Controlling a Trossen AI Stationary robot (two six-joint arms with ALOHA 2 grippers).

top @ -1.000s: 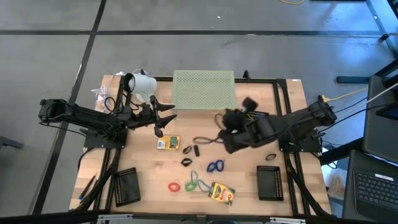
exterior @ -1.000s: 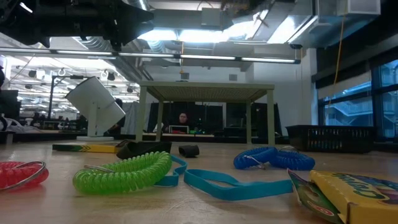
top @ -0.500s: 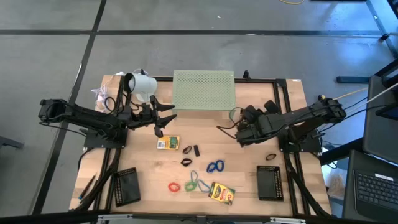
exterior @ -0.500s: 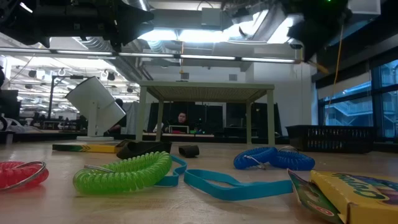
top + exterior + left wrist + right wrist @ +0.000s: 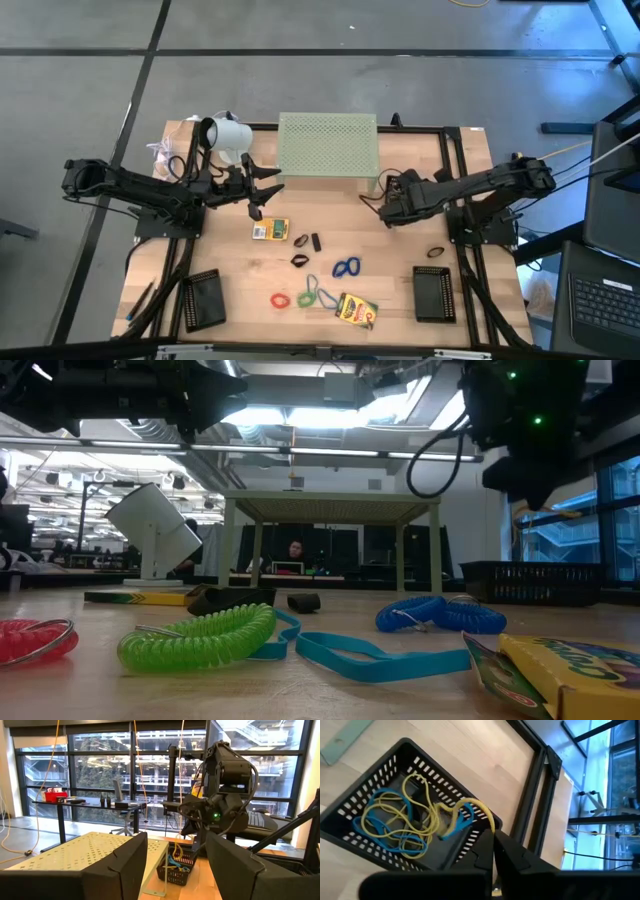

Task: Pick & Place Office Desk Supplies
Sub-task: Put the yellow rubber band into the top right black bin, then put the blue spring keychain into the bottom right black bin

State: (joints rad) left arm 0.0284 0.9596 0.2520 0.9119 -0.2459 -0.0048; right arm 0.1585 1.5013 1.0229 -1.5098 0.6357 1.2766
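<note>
Lying tangled in a black basket (image 5: 350, 837): yellow and blue rubber-band loops (image 5: 405, 820).

Pale wooden bench (image 5: 230, 275) bearing: pale green perforated stand (image 5: 327, 145), white rounded lamp (image 5: 228, 133), two yellow-and-green crayon boxes (image 5: 270, 230) (image 5: 356, 309), red (image 5: 281, 299), green (image 5: 308, 297) and blue (image 5: 347, 267) coiled loops, two black mesh trays (image 5: 203, 298) (image 5: 434, 293).

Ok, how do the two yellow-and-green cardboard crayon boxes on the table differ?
The crayon box at mid-table lies square to the table's edges; the crayon box near the front edge is turned diagonally. The mid-table box sits just left of the small black clips; the front box lies right of the green coiled loop. Both lie flat on the wooden table, with nothing holding them.
</note>
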